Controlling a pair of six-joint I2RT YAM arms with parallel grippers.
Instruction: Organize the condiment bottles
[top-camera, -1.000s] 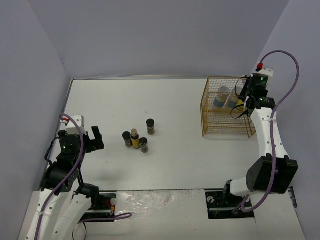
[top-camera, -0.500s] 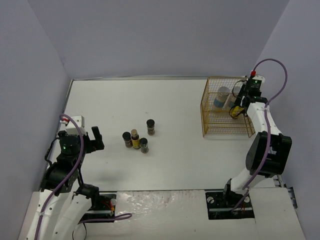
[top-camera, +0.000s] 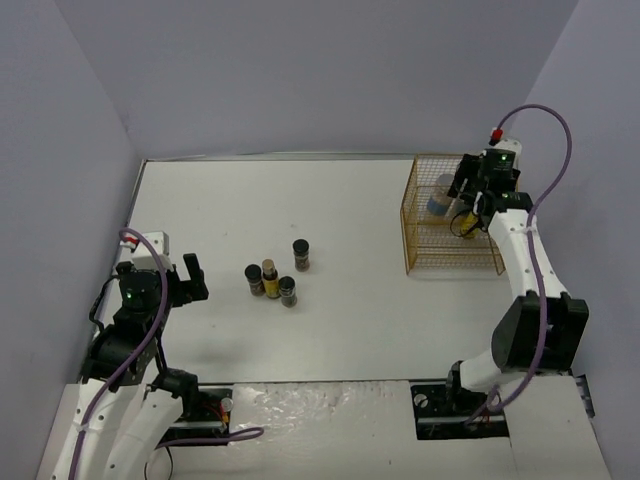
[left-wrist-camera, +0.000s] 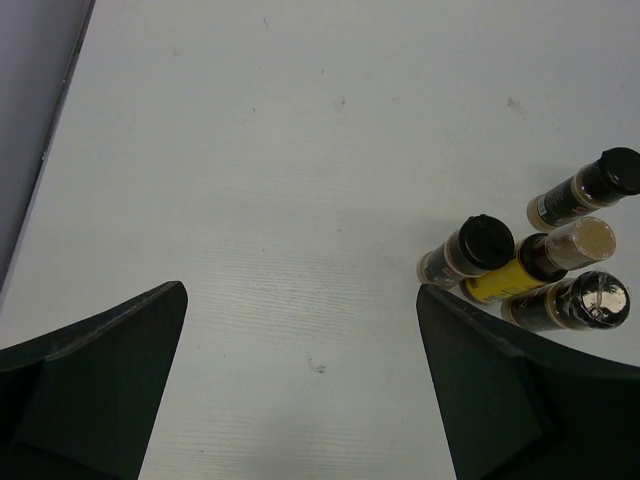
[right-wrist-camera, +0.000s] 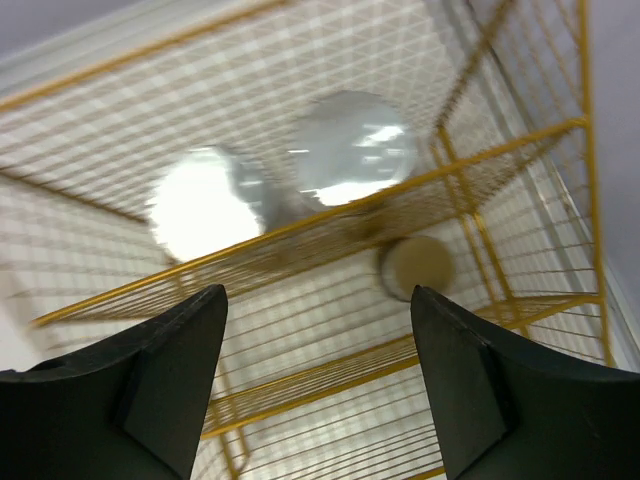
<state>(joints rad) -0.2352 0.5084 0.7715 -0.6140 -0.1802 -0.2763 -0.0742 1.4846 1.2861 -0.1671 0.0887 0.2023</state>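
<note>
On the open table stand three short dark jars (top-camera: 254, 278) (top-camera: 288, 290) (top-camera: 301, 253) with black lids, and a slim yellow bottle (top-camera: 271, 277) among them. They also show at the right of the left wrist view, with the yellow bottle (left-wrist-camera: 540, 265) in the middle. My left gripper (top-camera: 190, 278) hangs open, left of them and apart. My right gripper (top-camera: 468, 208) hovers open over the gold wire basket (top-camera: 420, 245). Below it stand two silver-lidded jars (right-wrist-camera: 205, 205) (right-wrist-camera: 355, 150) and a slim bottle's beige cap (right-wrist-camera: 415, 265). Nothing is between the right fingers.
The basket's wire rim (right-wrist-camera: 300, 225) crosses just under the right gripper. The grey side walls (top-camera: 90, 150) stand close on both sides of the white table (top-camera: 350, 320). A purple cable (top-camera: 545, 120) loops above the right arm.
My right gripper has gone from shut to open, letting go of the yellow bottle inside the basket, and has shifted a little left. The left arm has not moved.
</note>
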